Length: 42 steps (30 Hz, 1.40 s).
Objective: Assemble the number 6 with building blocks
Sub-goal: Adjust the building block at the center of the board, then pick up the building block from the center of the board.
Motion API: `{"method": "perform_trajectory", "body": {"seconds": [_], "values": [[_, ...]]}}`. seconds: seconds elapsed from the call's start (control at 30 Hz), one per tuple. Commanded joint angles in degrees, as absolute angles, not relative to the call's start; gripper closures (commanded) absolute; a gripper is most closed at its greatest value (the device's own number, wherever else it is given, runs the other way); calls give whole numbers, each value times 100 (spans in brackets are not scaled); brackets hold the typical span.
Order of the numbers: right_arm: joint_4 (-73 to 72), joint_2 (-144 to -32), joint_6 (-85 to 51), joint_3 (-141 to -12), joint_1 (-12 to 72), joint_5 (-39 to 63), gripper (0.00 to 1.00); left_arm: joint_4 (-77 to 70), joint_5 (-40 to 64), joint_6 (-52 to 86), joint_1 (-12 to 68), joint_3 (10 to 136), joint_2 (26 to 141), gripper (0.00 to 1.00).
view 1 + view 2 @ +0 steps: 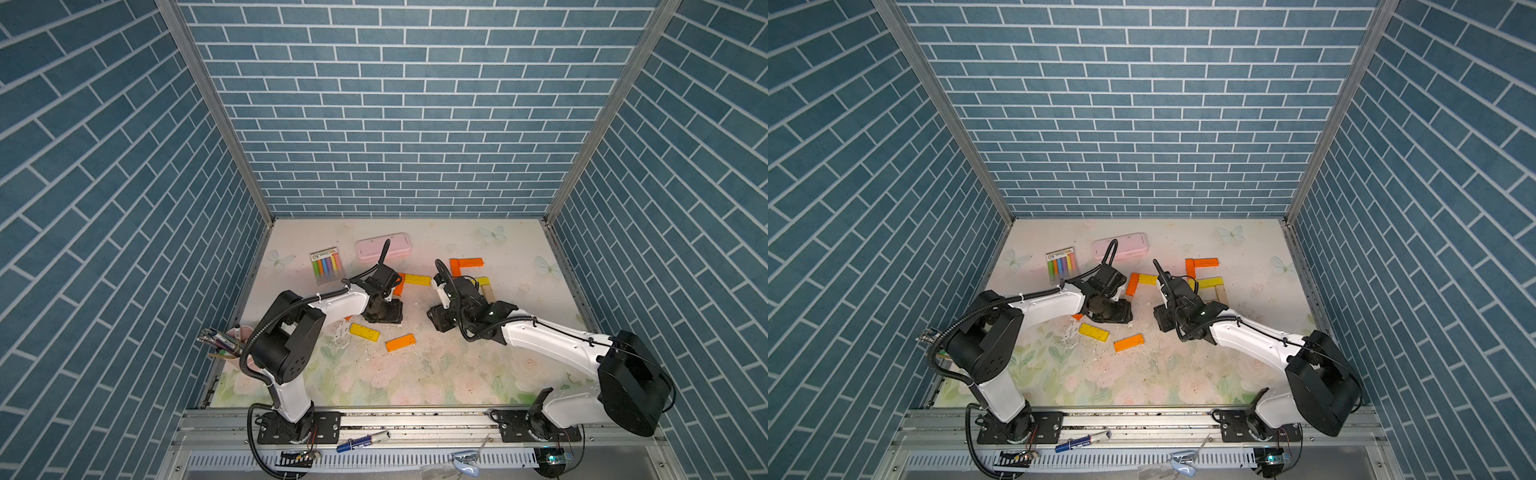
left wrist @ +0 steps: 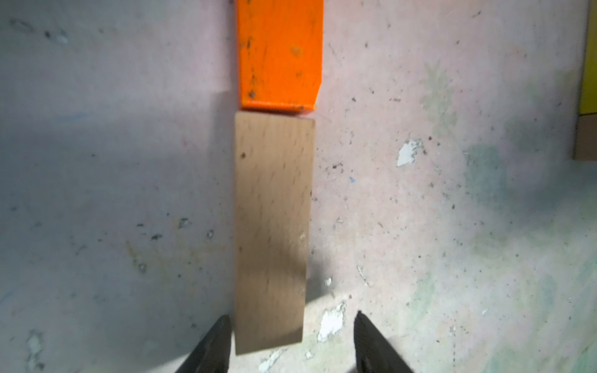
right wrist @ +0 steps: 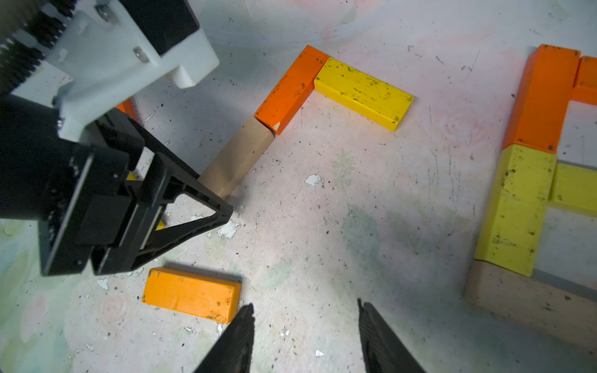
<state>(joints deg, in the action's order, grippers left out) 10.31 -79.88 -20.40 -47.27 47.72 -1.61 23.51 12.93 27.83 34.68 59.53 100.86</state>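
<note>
Left wrist view: your left gripper (image 2: 292, 336) stood with its jaws apart around the near end of a tan bar (image 2: 271, 232). 1 finger (image 2: 219, 345) sat just beside the bar's edge and bare table showed on the other side, so nothing was clamped. The tan bar lay end to end with an orange bar (image 2: 279, 55), touching.

The right wrist view showed a yellow bar (image 3: 363, 92) meeting that orange bar's far end at a corner, making a hook of 3 building blocks. The same view caught your right gripper (image 3: 305, 310) with jaws apart over bare table, holding nothing, and a loose orange bar (image 3: 192, 294) lay near it. The number 6 (image 3: 517, 206) sat at that view's edge, cut off by the frame.

In a top view the number 6 (image 1: 1210, 283) lay to the right of the hook, partly covered by the right arm. The top views showed a loose yellow bar (image 1: 365, 331) near the left arm, and a pink case (image 1: 382, 246) and chalk pack (image 1: 327, 264) toward the back wall. There the left gripper's jaws were hidden under its wrist.
</note>
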Motion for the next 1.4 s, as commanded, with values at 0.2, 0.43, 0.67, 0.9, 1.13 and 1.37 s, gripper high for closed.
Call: {"method": "perform_trajectory", "body": {"seconds": [0.2,0.43,0.67,0.9,1.13,1.37], "values": [[942,-7486,-934,-4827,4792,-62,45,3938,1227,2200,3091,6838,9158,32],[415,-7580,-140,-4615,4916,750,44,4696,1302,1634,2364,7306,8751,30],[246,-8249,1007,-4617,5409,1156,43,4675,1066,1345,1919,7074,8700,28],[1029,-9042,1826,-5168,5811,1042,42,4352,1418,1293,1598,6838,8665,18],[1345,-9582,2251,-5633,5935,917,42,4264,1711,1268,1382,6772,8564,13],[1984,-10047,2807,-6166,5960,890,42,4190,1858,1291,1320,6715,8476,12]]}}
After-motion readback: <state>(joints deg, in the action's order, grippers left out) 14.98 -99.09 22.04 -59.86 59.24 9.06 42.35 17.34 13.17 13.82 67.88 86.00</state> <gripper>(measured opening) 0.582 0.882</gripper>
